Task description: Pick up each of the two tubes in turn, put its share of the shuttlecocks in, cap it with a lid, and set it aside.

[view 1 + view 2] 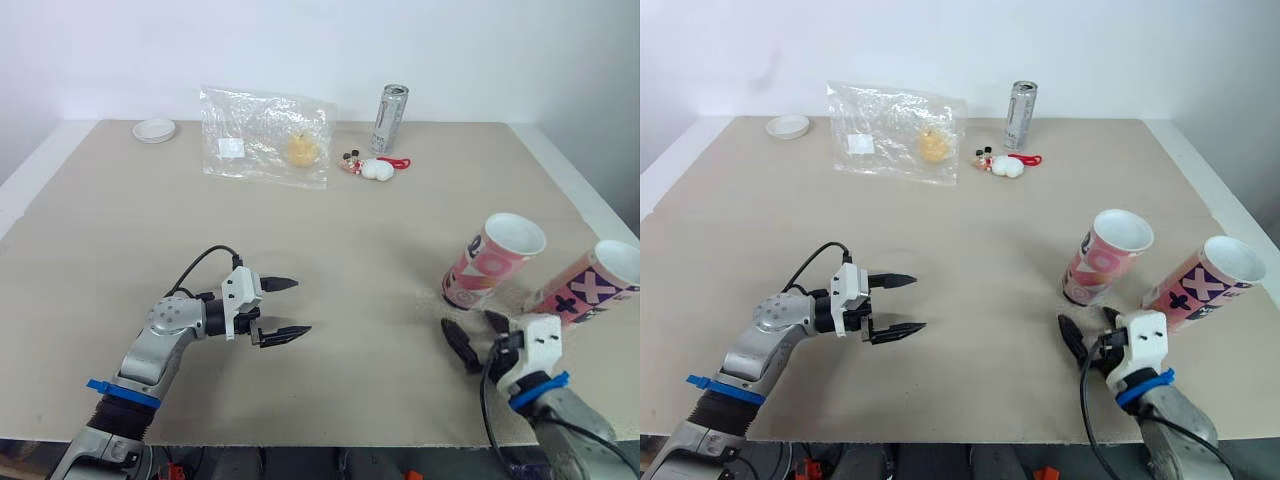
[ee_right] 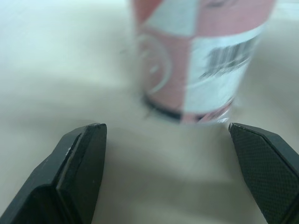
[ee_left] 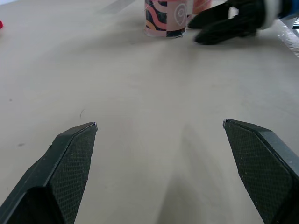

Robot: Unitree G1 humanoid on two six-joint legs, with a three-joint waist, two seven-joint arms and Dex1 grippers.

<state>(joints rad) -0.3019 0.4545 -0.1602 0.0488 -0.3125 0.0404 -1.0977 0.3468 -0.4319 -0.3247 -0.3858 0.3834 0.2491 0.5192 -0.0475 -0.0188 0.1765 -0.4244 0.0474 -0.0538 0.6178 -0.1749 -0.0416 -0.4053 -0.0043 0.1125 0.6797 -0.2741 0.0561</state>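
Two pink patterned tubes stand with open white mouths up at the right of the table: the nearer tube (image 1: 493,260) and a second tube (image 1: 590,282) beside the right edge. My right gripper (image 1: 470,322) is open just in front of the nearer tube (image 2: 201,60), low over the table and not touching it. My left gripper (image 1: 302,306) is open over bare table at the front left, holding nothing. Its wrist view looks across at the nearer tube (image 3: 166,18) and the right gripper (image 3: 224,23). A white lid (image 1: 154,130) lies at the back left corner.
A clear plastic bag (image 1: 265,135) with a yellowish thing inside lies at the back centre. Beside it are a silver can (image 1: 389,118) and a small white and red toy (image 1: 375,168). The tan table (image 1: 330,230) ends close to the second tube on the right.
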